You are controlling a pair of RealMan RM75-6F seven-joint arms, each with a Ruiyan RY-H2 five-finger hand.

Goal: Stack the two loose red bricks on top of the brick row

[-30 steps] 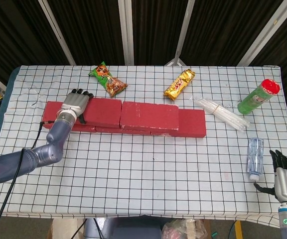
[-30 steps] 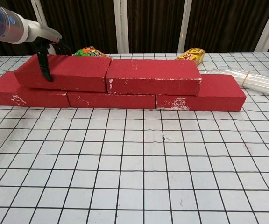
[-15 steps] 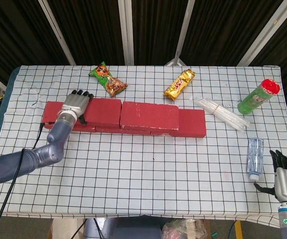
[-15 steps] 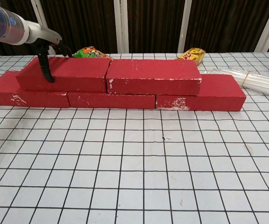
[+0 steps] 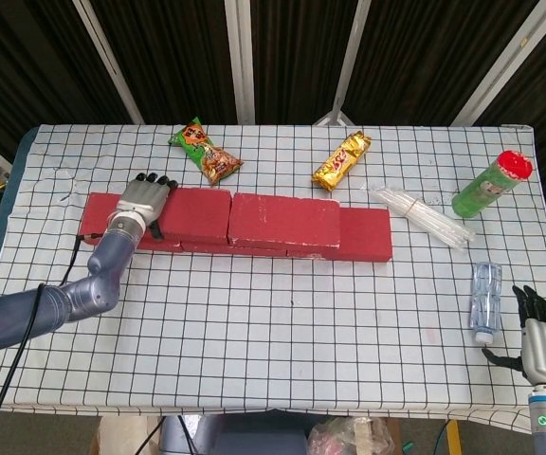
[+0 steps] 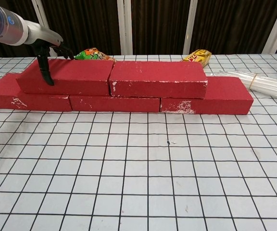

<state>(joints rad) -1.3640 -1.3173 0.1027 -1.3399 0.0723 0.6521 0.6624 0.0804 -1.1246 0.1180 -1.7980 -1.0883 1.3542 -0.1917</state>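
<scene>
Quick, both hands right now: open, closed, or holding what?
Left hand: gripping the upper left brick on the row.
Right hand: open, holding nothing, near the table's front right edge.

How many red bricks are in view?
5: three in the bottom row, two stacked on top, the left one under the left hand. Others might hide behind.

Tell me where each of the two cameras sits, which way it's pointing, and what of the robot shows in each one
Head view: high above the near edge, looking down on the whole table; shows the left hand resting on the upper left brick, its forearm, and the right hand at the near right corner.
Chest view: low, near table height, facing the front of the brick row; only the left hand and wrist show.
Shared: the bricks, the left hand, the green snack bag and gold snack bar.
</scene>
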